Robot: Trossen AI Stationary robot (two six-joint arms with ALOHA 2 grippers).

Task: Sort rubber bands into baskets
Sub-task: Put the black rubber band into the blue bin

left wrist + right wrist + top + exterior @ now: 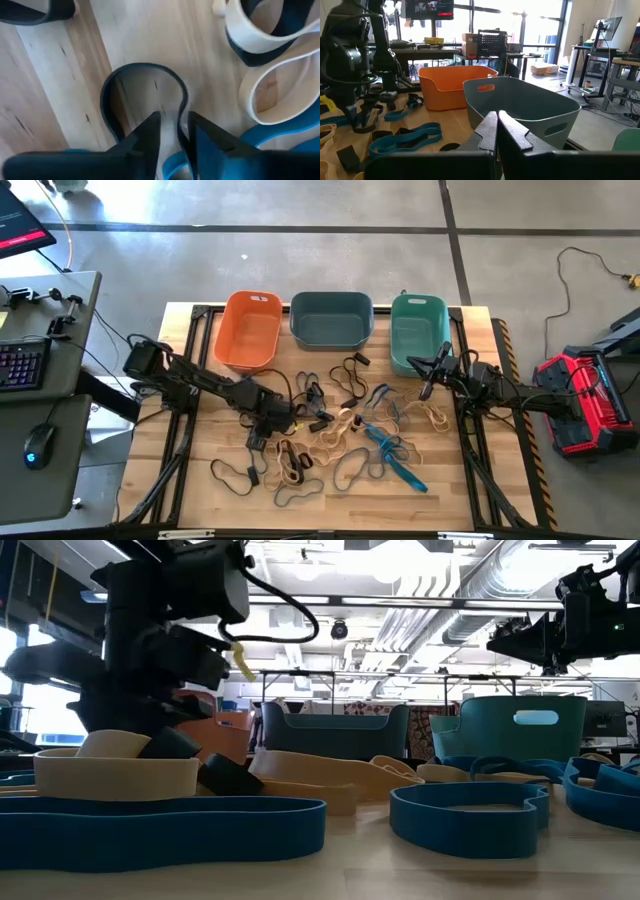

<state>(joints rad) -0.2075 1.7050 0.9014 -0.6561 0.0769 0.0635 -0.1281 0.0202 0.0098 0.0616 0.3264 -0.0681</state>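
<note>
Left gripper (pixel 174 131), low over the wooden slatted table (pixel 60 85): its two dark fingers (pixel 145 135) stand slightly parted, with one side of a black rubber band loop (pixel 142 67) running down between them; whether they actually pinch it cannot be told. The rest of that loop curves away just ahead of the fingertips, flat on the wood. Beyond and to one side of the fingers lie tan rubber band loops (pixel 272 95) overlapping a dark one, and a blue band (pixel 270 137) close beside the fingers.

Seen from above, the left gripper (pixel 268 420) sits among the scattered rubber bands (pixel 340 440) in blue, black and tan, spread across the middle of the table (pixel 200 490).

Right gripper (pixel 496 131): fingers (pixel 487 132) pressed together, nothing visible between them, raised above the table. Directly ahead of the fingertips stands the dark slate blue-grey plastic basket (pixel 530 107), and past it the orange plastic basket (pixel 447 87); blue bands (pixel 405 137) lie on the table to the side. In the overhead view this gripper (pixel 428 380) hovers just beside the teal green plastic basket (pixel 418 330).

The three baskets stand in a row along the far table edge, beyond both sets of fingers: orange (pixel 250 330), slate (pixel 331 320), teal
</note>
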